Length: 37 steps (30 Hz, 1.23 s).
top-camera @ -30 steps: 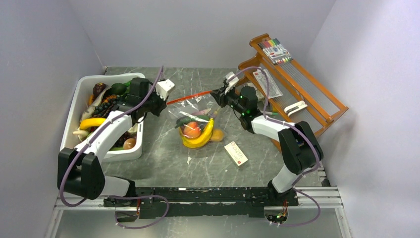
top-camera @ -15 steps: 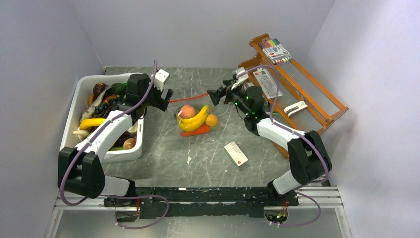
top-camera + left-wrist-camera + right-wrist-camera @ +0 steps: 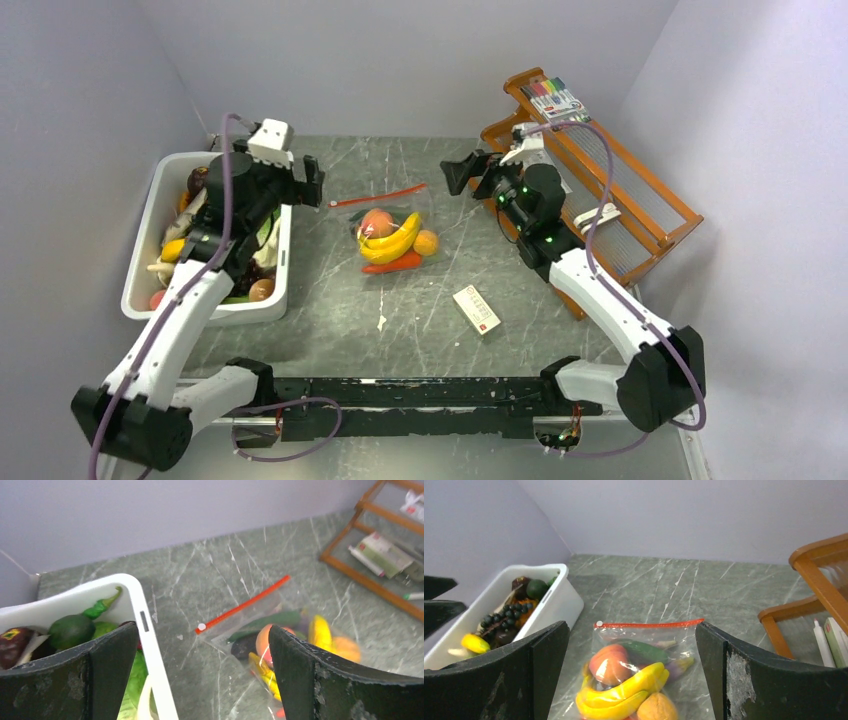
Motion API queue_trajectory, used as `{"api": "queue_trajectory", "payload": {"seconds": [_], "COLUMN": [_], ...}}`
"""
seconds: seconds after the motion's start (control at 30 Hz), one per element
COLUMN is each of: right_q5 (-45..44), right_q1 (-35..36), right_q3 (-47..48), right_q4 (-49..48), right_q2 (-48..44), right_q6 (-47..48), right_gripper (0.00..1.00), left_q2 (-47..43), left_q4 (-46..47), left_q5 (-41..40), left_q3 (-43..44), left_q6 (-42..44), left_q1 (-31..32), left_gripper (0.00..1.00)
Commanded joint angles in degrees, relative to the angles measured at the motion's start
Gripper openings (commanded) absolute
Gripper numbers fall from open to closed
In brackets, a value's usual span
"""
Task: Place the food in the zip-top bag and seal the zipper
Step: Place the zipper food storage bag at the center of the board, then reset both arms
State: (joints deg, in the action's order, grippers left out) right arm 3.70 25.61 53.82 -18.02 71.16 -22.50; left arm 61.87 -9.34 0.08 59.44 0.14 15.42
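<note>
White tub [image 3: 250,311] left of bag [image 3: 396,206], box [image 3: 476,309] nearer

We released the zipper [image 3: 378,195] at both ends | zip-top bag [image 3: 398,222] with its food [image 3: 392,243] dropped flat onto the table [image 3: 420,320] | left gripper [image 3: 311,181] and right gripper [image 3: 458,176] drew back and apart, jaws spread, leaving the bag ahead of and below each

The top view looks down over the table [image 3: 330,300]; both wrist views face the zip-top bag [image 3: 649,632] looking toward the back wall.
</note>
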Motion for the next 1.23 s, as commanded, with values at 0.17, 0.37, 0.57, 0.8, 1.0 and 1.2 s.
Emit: {"api": "queue_trajectory", "payload": {"seconds": [0.17, 0.37, 0.57, 0.8, 1.0, 1.2], "right_q5": [-12.1, -11.4, -6.0, -4.8, -3.8, -4.9], "right_q1": [0.1, 0.1, 0.1, 0.1, 0.1, 0.1], "right_q3": [6.5, 1.0, 0.5, 2.3, 3.1, 4.7], "right_q4": [20.2, 21.4, 22.8, 24.9, 26.1, 28.0], "right_q2": [-3.0, -6.4, -8.5, -11.9, -14.1, -14.3], "right_q6": [-8.4, -10.2, -9.0, -9.4, -10.3, -9.4], "right_gripper": [1.00, 1.00, 1.00, 1.00, 1.00, 1.00], "left_q2": [-12.5, -19.8, -24.5, -26.7, -27.2, -27.3], "left_q4": [-14.8, -15.5, -17.5, -18.5, -19.1, -19.5], "left_q5": [-14.2, -10.2, -11.7, -8.8, -7.6, -6.4], "left_q3": [5.2, 0.3, -1.8, -2.5, -1.3, -1.0], "left_q6": [-11.0, -13.4, -17.4, -18.8, -18.1, -19.1], "left_q1": [-0.5, -0.5, -0.5, -0.5, -0.5, -0.5], "left_gripper": [1.00, 0.99, 0.99, 0.99, 0.99, 0.99]}}
